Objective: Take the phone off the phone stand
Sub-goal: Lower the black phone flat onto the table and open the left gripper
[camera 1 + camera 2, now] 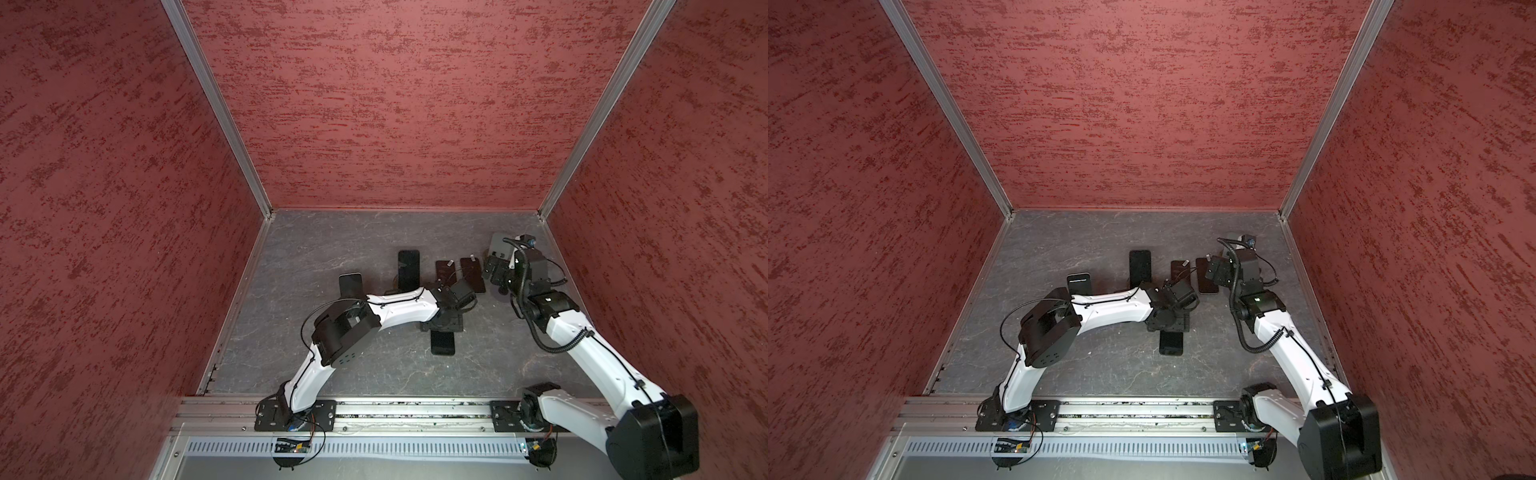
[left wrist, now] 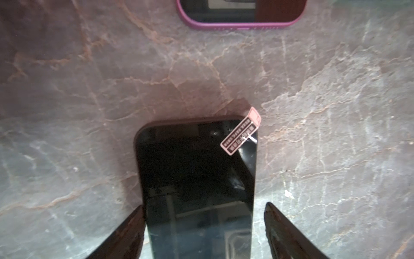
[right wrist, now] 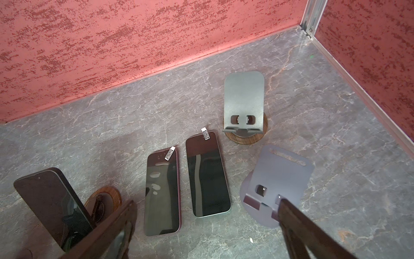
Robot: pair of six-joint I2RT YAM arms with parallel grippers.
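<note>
A black phone (image 2: 197, 168) with a pink tag at its far corner lies flat on the grey table, its near end showing in both top views (image 1: 442, 344) (image 1: 1171, 344). My left gripper (image 2: 204, 205) points down over it (image 1: 442, 326), open, one finger on each long side. One finger (image 2: 282, 231) stands clear of the phone's edge, the other sits right beside it. Another black phone (image 3: 51, 201) leans on a phone stand with a wooden base (image 3: 105, 197). My right gripper (image 3: 206, 201) hangs open at the back right (image 1: 492, 272), holding nothing.
Two phones (image 3: 162, 192) (image 3: 207, 175) lie flat side by side under the right gripper. A bare grey stand on a wooden disc (image 3: 244, 101) and a bare bluish stand (image 3: 280, 175) sit near the back right corner. One more phone (image 1: 350, 284) stands at the left. Red walls (image 1: 395, 104) enclose the table.
</note>
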